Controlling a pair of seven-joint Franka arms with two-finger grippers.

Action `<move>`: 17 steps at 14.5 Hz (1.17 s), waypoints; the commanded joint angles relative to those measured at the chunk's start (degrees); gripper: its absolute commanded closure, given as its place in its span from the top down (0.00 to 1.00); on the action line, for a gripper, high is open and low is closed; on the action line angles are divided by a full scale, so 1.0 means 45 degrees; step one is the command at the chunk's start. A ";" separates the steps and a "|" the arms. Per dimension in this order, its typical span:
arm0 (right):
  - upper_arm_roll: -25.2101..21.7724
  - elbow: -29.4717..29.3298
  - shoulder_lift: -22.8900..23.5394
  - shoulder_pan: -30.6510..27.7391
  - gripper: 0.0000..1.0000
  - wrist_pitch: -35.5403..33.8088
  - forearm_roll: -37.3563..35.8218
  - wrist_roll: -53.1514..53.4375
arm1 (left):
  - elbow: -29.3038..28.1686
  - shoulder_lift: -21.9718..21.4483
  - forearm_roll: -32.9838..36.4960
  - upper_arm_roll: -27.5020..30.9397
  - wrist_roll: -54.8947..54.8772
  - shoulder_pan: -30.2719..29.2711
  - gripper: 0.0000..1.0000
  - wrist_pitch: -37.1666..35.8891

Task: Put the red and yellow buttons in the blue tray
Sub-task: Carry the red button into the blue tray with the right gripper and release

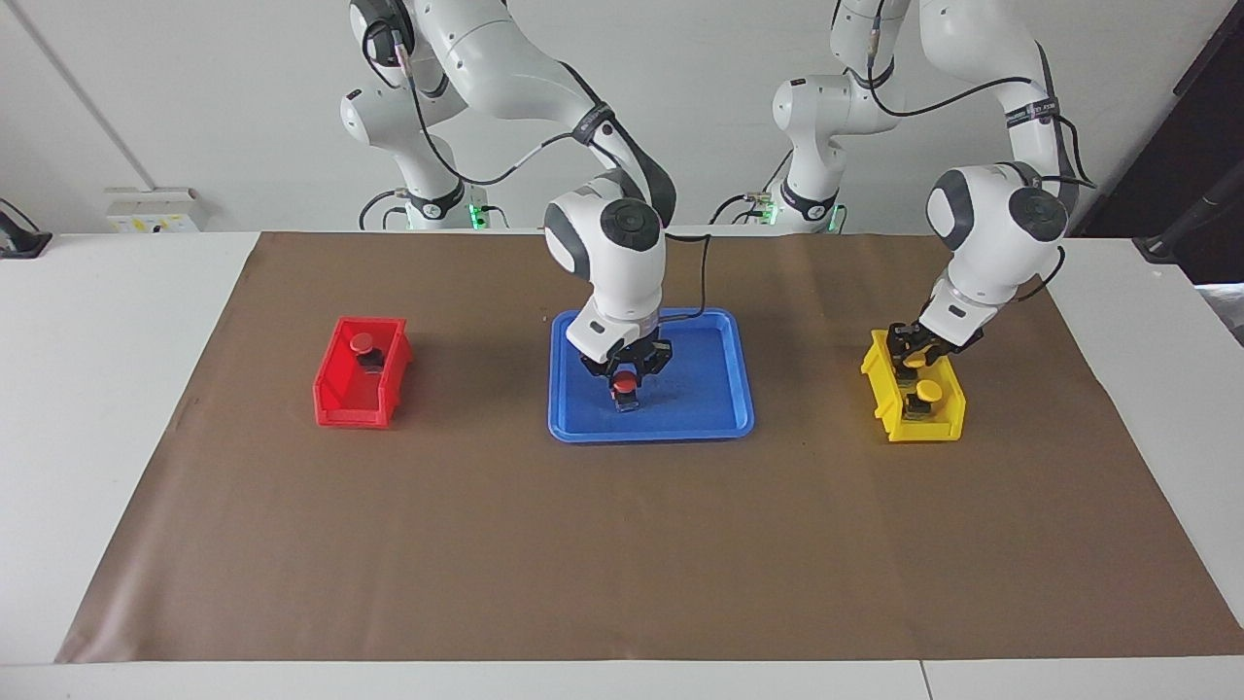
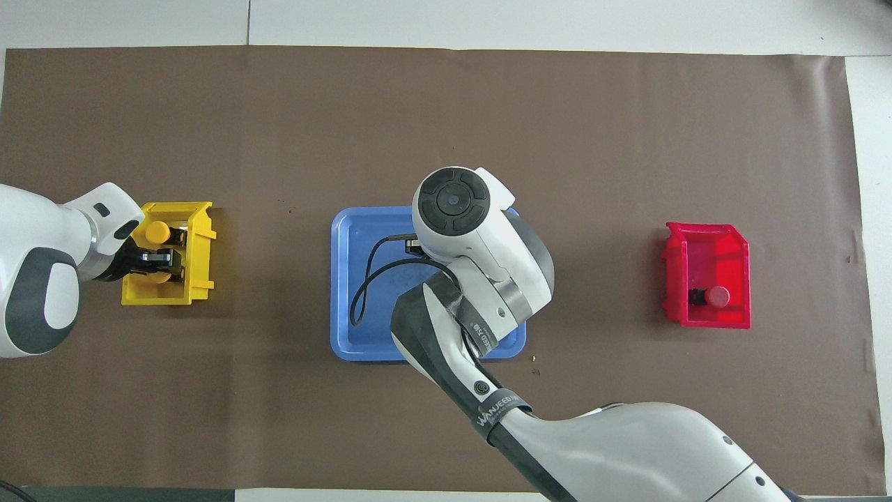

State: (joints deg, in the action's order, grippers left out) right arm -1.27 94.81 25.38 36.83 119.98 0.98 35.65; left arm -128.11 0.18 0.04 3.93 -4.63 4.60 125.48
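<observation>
My right gripper (image 1: 627, 374) is low inside the blue tray (image 1: 709, 389), shut on a red button (image 1: 625, 385) whose dark body reaches the tray floor. In the overhead view the right arm hides this gripper and button, with part of the blue tray (image 2: 348, 279) showing. The second red button (image 1: 362, 342) sits in the red bin (image 1: 340, 403); it also shows in the overhead view (image 2: 716, 296). My left gripper (image 1: 915, 352) is down in the yellow bin (image 1: 875, 371), over one yellow button (image 1: 914, 363). The other yellow button (image 1: 928, 392) stands beside it, farther from the robots (image 2: 158, 230).
The red bin (image 2: 732, 251) stands toward the right arm's end, the yellow bin (image 2: 198, 237) toward the left arm's end, the tray between them. All rest on a brown paper sheet (image 1: 622, 544) that covers the white table. A black cable (image 2: 362, 293) hangs over the tray.
</observation>
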 commanded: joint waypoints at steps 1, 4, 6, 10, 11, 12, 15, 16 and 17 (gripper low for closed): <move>-0.0030 -0.0167 -0.0269 -0.0039 0.77 -0.0156 0.0037 0.0222 | -0.0398 -0.0294 0.0187 0.0026 -0.0710 -0.0397 0.43 0.0531; -0.0147 -0.0908 -0.0677 -0.0505 0.85 -0.1149 -0.0062 0.0028 | -0.0166 -0.0216 0.0187 0.0006 -0.0613 -0.0359 0.37 0.0242; -0.0128 -0.1205 -0.1650 -0.1752 0.84 -0.2244 -0.0042 -0.1467 | 0.0613 -0.0080 -0.0085 -0.0013 -0.0574 -0.0398 0.34 -0.1081; -0.0147 -0.0350 -0.3585 -0.5089 0.83 -0.5191 0.0017 -0.5625 | 0.2255 0.0020 -0.1532 0.0045 -0.0613 -0.0437 0.34 -0.3547; -0.0147 0.0389 -0.3995 -0.5852 0.83 -0.5255 0.0017 -0.6546 | 0.2683 -0.0194 -0.1493 0.0045 -0.0613 -0.0321 0.34 -0.4168; -0.0147 0.1035 -0.4406 -0.6459 0.83 -0.5237 0.0017 -0.7193 | 0.3152 -0.0254 -0.1454 0.0026 -0.0632 -0.0300 0.34 -0.4851; -0.0147 0.2640 -0.5482 -0.8082 0.83 -0.4750 0.0056 -0.9498 | 0.4558 -0.0352 -0.0791 -0.0189 -0.0457 0.0420 0.34 -0.6223; -0.0147 0.3300 -0.5735 -0.8415 0.83 -0.4207 0.0056 -0.9775 | 0.4775 -0.0352 -0.0848 -0.0286 0.0008 0.0616 0.34 -0.6303; -0.0147 0.3732 -0.5912 -0.8477 0.81 -0.3873 0.0056 -0.9971 | 0.4758 -0.0430 -0.0945 -0.0441 0.0631 0.0869 0.34 -0.6149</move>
State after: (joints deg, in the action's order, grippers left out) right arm -2.98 104.56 2.83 0.03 98.38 0.81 -6.97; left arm -108.42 -1.78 -5.13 2.59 -5.58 6.10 99.13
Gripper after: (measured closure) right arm 0.167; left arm 0.573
